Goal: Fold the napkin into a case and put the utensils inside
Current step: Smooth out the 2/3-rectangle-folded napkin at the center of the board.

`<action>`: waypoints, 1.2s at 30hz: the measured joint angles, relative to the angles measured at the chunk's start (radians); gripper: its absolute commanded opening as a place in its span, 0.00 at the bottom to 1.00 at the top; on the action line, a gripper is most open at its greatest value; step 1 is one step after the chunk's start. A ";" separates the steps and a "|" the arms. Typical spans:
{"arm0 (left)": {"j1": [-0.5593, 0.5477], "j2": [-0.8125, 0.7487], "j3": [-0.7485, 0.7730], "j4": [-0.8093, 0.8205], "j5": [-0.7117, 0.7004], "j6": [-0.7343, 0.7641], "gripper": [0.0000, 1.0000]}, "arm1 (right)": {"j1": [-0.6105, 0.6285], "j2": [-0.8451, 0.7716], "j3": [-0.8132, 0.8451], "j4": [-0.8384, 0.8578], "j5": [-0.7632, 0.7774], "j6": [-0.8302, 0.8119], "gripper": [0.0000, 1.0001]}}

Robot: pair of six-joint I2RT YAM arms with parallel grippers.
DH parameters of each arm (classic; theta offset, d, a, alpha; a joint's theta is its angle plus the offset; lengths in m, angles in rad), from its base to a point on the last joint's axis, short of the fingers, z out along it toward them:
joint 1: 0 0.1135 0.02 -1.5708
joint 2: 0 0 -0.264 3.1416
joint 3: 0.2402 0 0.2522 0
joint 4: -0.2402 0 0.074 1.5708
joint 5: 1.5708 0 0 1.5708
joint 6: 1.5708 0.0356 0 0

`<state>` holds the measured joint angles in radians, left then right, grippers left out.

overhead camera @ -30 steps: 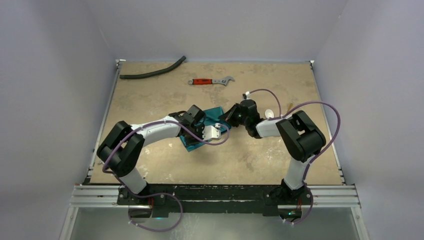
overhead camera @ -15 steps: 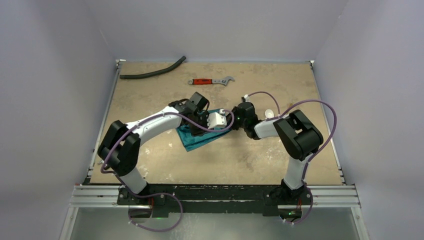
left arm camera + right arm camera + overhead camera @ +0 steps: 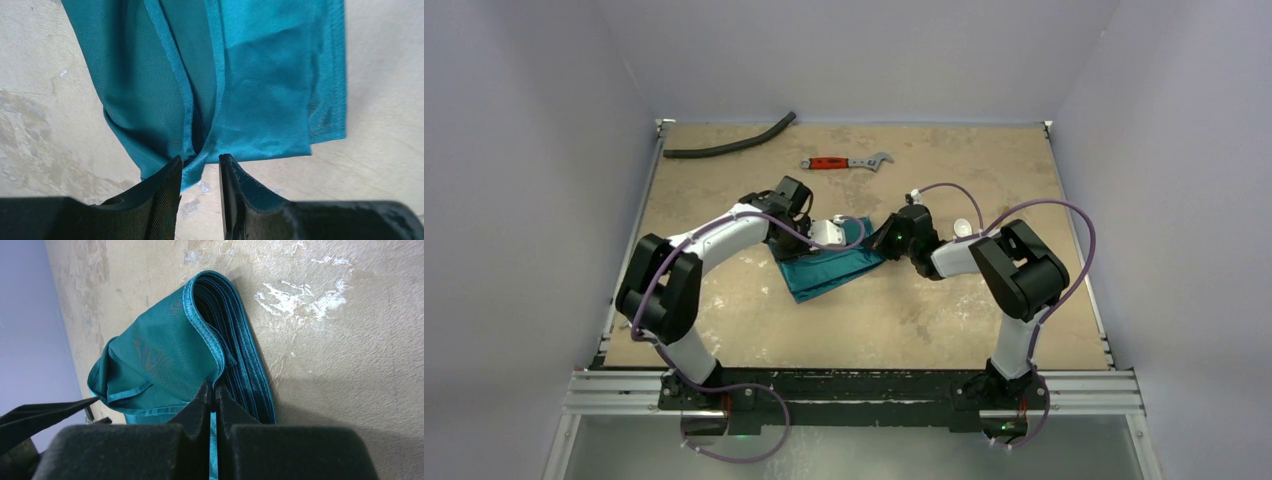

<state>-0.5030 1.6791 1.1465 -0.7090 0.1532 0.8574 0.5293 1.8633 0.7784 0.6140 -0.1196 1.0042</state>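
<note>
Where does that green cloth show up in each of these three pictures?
Top external: the napkin lies just left of centre.
Left wrist: the napkin fills the upper middle.
Right wrist: the napkin sits centre-left, folded.
Shared landmark: the mottled tan table beneath it.

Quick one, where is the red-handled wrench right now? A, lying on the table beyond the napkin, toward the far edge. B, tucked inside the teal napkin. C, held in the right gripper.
A: the red-handled wrench lies bare on the table, on the far side of the teal napkin, while the right gripper is shut on the napkin's hem.
</note>
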 measured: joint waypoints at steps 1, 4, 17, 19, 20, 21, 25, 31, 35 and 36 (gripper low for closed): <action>0.005 0.006 -0.003 0.003 -0.008 0.008 0.31 | 0.000 0.000 0.000 0.000 0.001 0.000 0.00; 0.012 0.030 -0.008 0.027 -0.027 0.041 0.31 | 0.000 0.000 -0.002 0.002 0.002 0.000 0.00; 0.014 0.109 -0.008 0.038 -0.017 0.106 0.06 | 0.000 -0.004 -0.021 0.024 0.003 0.003 0.00; 0.016 0.112 -0.008 0.036 -0.019 0.112 0.02 | 0.000 -0.004 -0.022 0.025 0.003 0.005 0.00; 0.016 0.112 -0.008 0.037 -0.019 0.114 0.03 | 0.000 -0.004 -0.023 0.026 0.003 0.005 0.00; 0.017 0.112 -0.007 0.037 -0.019 0.116 0.05 | 0.000 -0.004 -0.025 0.029 0.003 0.006 0.00; 0.018 0.107 -0.006 0.035 -0.020 0.113 0.16 | 0.000 -0.004 -0.032 0.040 0.003 0.009 0.00; 0.018 0.076 -0.004 0.026 -0.020 0.103 0.32 | 0.000 -0.004 -0.035 0.047 0.003 0.009 0.00; 0.018 0.076 -0.004 0.030 -0.027 0.102 0.35 | 0.000 -0.004 -0.040 0.054 0.005 0.009 0.00; 0.018 0.076 -0.004 0.034 -0.029 0.102 0.36 | 0.000 -0.004 -0.042 0.058 0.006 0.009 0.00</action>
<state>-0.4854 1.7546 1.1427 -0.6746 0.1246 0.9596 0.5293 1.8591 0.7368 0.6724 -0.1139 1.0134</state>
